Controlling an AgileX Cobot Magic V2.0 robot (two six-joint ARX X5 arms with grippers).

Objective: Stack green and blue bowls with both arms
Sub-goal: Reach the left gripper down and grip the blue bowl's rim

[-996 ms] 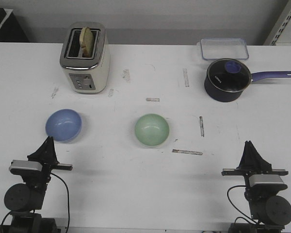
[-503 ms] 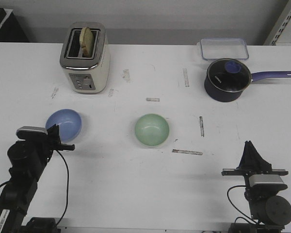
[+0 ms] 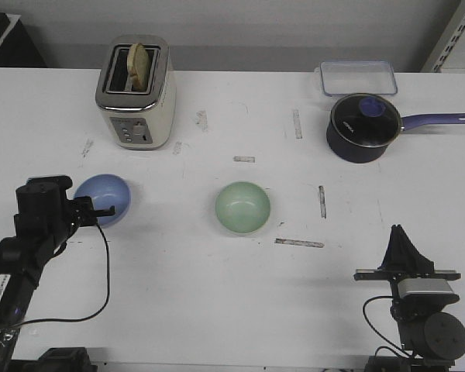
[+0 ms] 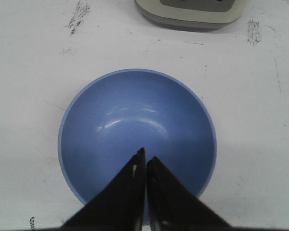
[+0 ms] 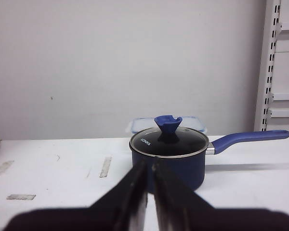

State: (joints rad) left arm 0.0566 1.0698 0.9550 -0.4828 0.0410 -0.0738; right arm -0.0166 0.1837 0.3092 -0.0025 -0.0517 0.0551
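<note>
The periwinkle blue bowl (image 3: 110,195) stands upright and empty at the left of the table. The mint green bowl (image 3: 242,207) stands upright and empty near the middle, apart from it. My left gripper (image 3: 87,209) is shut and empty, hovering over the near side of the blue bowl. In the left wrist view the blue bowl (image 4: 135,115) fills the middle and the left gripper (image 4: 145,158) has its tips over the inside. My right gripper (image 3: 401,232) is shut and empty at the front right, far from both bowls. In the right wrist view the right gripper (image 5: 149,166) points at the saucepan.
A cream toaster (image 3: 136,93) with a slice in it stands behind the blue bowl, its base also in the left wrist view (image 4: 190,12). A navy lidded saucepan (image 3: 363,128) with a purple handle and a clear container (image 3: 358,77) stand at the back right. Tape marks dot the table.
My left arm has come down from its rest pose and reached forward, bringing the shut gripper over the blue bowl. The right arm and both bowls have not moved.
</note>
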